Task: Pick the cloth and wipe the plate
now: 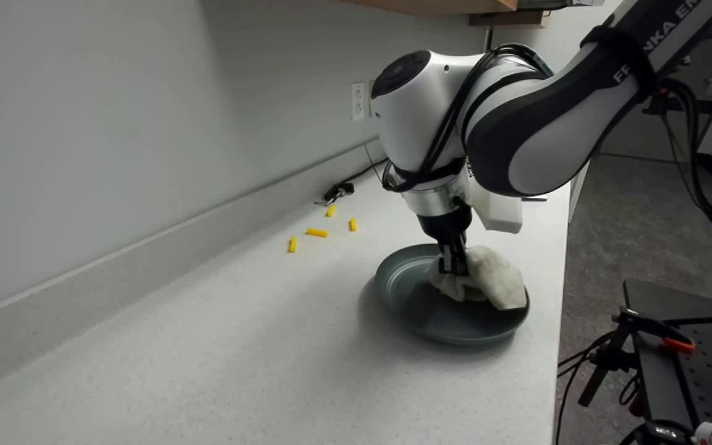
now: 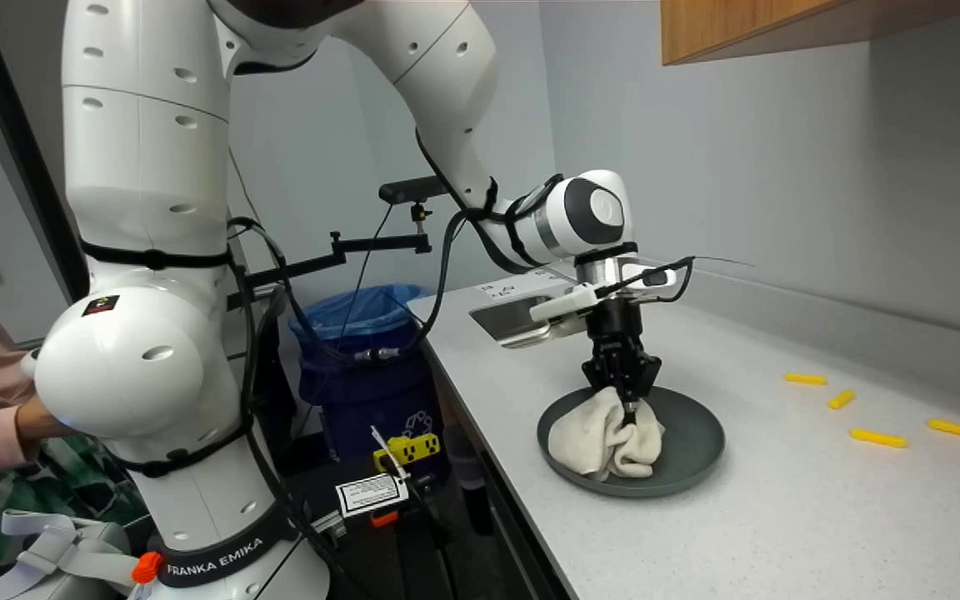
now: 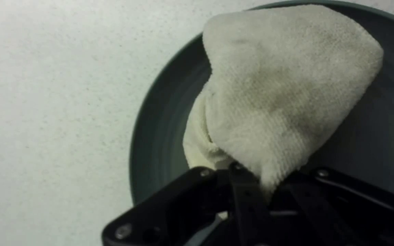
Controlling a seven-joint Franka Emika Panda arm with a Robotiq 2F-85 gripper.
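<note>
A dark green-grey round plate (image 1: 400,296) lies on the white counter. It also shows in an exterior view (image 2: 701,446) and in the wrist view (image 3: 154,136). A bunched off-white cloth (image 1: 497,277) rests on the plate, also in an exterior view (image 2: 587,437). In the wrist view the cloth (image 3: 286,75) has a brownish smudge and reaches over the plate's rim. My black gripper (image 1: 455,267) points down over the plate, its fingers closed on a pinched part of the cloth; it also shows in an exterior view (image 2: 629,410) and the wrist view (image 3: 265,188). The fingertips are partly hidden by cloth.
Several short yellow pieces (image 1: 317,232) lie on the counter (image 1: 257,346) between plate and wall, also in an exterior view (image 2: 877,437). A black item with keys (image 1: 337,190) is by the wall. A metal basin-like thing (image 2: 517,321) is behind the wrist. A wooden cabinet (image 2: 763,29) hangs overhead.
</note>
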